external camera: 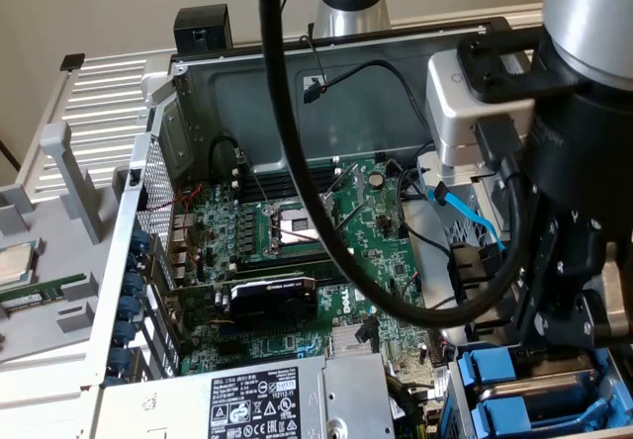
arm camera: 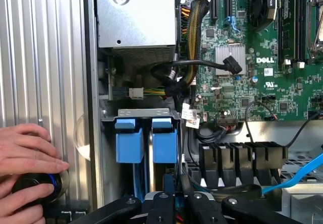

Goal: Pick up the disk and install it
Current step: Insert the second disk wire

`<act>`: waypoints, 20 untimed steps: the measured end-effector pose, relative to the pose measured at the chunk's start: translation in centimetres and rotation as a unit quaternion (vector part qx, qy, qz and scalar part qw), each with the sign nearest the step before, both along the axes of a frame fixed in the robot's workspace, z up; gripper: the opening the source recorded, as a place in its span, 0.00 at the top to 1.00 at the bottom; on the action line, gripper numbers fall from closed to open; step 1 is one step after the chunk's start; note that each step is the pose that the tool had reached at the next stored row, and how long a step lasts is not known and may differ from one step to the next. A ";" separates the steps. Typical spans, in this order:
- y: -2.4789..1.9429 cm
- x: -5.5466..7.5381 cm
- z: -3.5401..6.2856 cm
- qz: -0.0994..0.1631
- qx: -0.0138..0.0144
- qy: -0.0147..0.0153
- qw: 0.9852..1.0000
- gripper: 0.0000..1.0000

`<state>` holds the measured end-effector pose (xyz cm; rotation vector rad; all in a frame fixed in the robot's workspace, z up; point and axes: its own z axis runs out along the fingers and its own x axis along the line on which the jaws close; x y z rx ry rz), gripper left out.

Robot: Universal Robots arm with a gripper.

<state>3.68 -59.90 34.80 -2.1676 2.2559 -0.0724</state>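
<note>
While the arm stands over the open case, the hand is down at the drive bay, its fingers stopping short of the near end of the disk. The disk sits upright in the bay straight ahead of the hand, its blue carrier tab facing the wrist camera. A second blue carrier stands just beside it in the same bay. Beyond the bay lies the power supply, and off to the hand's other side the motherboard. A person's fingers rest on a black knob outside the case wall, near the hand.
</note>
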 end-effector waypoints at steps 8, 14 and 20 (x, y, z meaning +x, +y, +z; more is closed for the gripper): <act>0.00 0.0 -0.21 0.000 0.000 0.000 1.000 0.84; 0.00 0.1 -0.23 0.000 0.000 0.000 1.000 0.84; -0.24 0.1 -0.26 0.000 0.000 -0.001 1.000 0.84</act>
